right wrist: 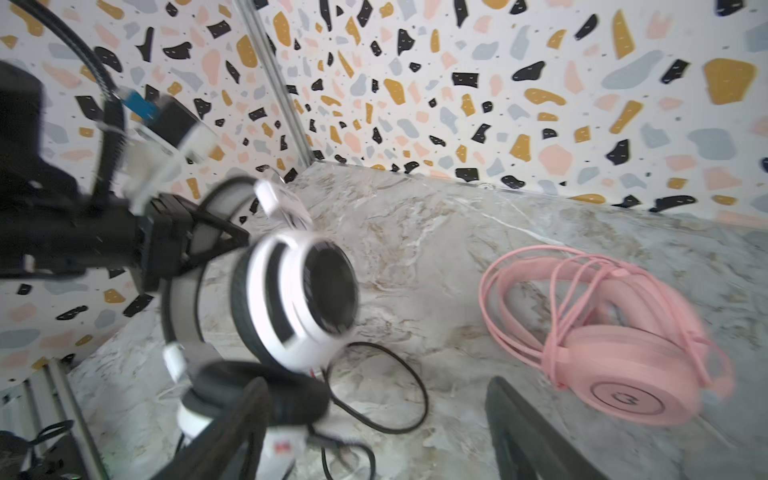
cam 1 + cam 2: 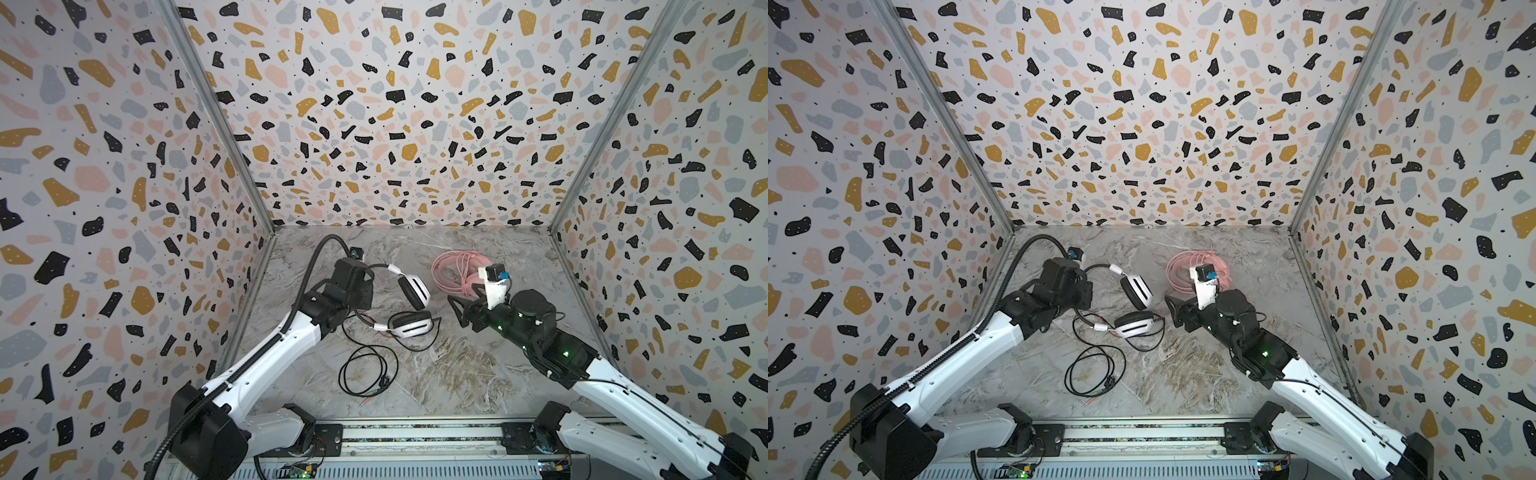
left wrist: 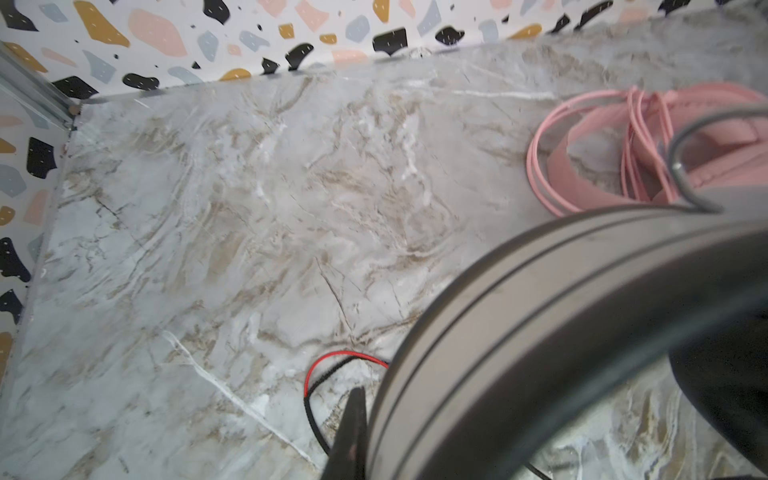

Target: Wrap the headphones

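Only wrist-side: left tool (image 1: 230,239) on headband (image 1: 183,316)

Robot lab booth: terrazzo-print walls (image 2: 374,104), marble-print tabletop (image 2: 457,365), arms (image 2: 266,365) on a rail (image 2: 415,434).

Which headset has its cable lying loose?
The white-and-black headset: its black cable sprawls in loops, while the pink headset has its cable wound around it.
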